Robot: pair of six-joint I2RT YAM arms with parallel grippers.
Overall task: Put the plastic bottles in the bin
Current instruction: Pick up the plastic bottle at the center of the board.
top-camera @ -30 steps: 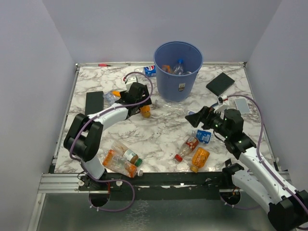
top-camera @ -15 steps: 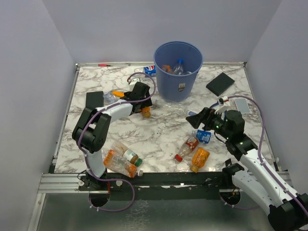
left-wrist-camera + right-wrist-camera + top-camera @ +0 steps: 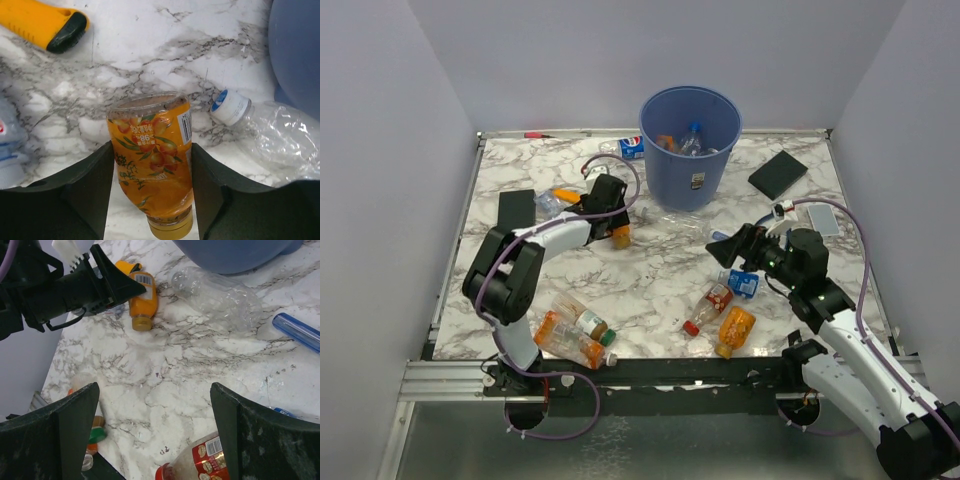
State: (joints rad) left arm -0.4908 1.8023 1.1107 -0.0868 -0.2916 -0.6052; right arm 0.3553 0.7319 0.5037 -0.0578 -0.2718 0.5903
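An orange-labelled plastic bottle [image 3: 152, 155] lies on the marble table, left of the blue bin [image 3: 685, 172]. My left gripper [image 3: 151, 200] is shut on it, one finger pressed against each side of its body; the same bottle [image 3: 621, 235] shows under that gripper [image 3: 616, 224] in the top view. Several bottles lie inside the bin. A clear crushed bottle [image 3: 280, 140] with a white cap rests beside the bin's base. My right gripper [image 3: 155, 435] hangs open over bare marble, and a red-labelled bottle [image 3: 200, 465] lies just below it. More bottles [image 3: 735, 330] [image 3: 575, 330] lie near the front edge.
Black slabs sit at the left [image 3: 516, 210] and back right [image 3: 778, 174], a grey one [image 3: 823, 218] near my right arm. A yellow tool handle [image 3: 42, 22] lies beyond the held bottle, and a blue pen-like tool [image 3: 297, 332] at right. Grey walls enclose the table.
My left gripper's jaws have closed in from wide open onto the orange-labelled bottle, and the left arm shifted slightly. The right arm has not moved.
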